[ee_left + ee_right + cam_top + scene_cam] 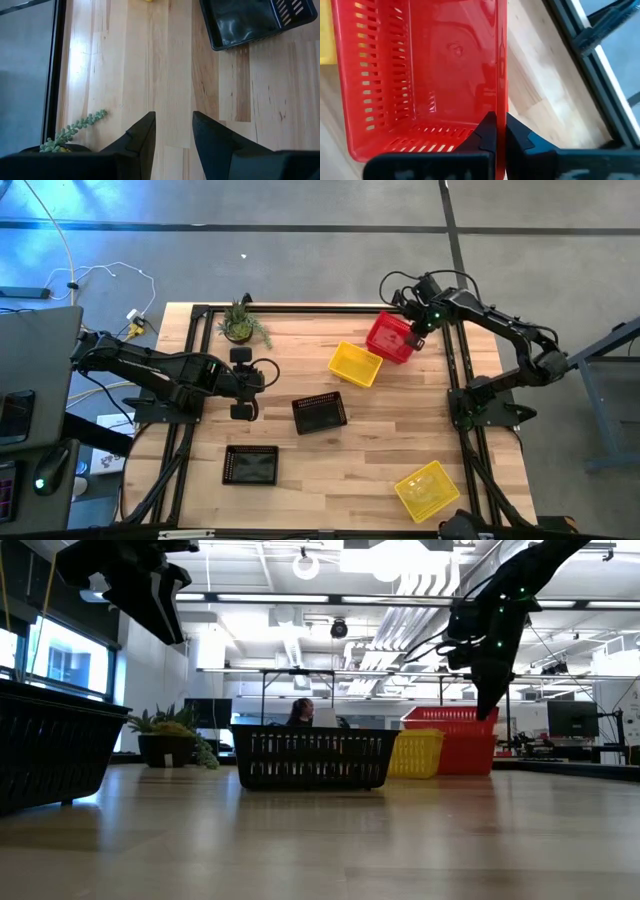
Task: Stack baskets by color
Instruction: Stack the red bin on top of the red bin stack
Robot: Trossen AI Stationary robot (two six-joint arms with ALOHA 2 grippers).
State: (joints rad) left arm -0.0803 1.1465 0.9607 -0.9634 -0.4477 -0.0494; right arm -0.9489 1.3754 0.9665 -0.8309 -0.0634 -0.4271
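High view is showing the red basket [389, 337] sitting near the far right corner of the wooden table [340, 460]. It is a shiny plastic box with rows of little slots in its walls. The right gripper [416, 330] is pinching the thin rim of this basket, with one dark finger on each side of the wall, squeezed tight. Just beside the red basket, a yellow basket [355, 364] is lying at a tilt, touching it or almost touching it. A black basket [319, 413] is resting near the middle of the table, and another black basket [250, 465] is sitting closer to the near left edge. A second yellow basket [427, 490] is lying near the front right corner. The left gripper [244, 384] is hanging over bare wood with its two fingers apart and holding nothing. A small green plant [239, 325] with droopy stems is standing at the far left side.
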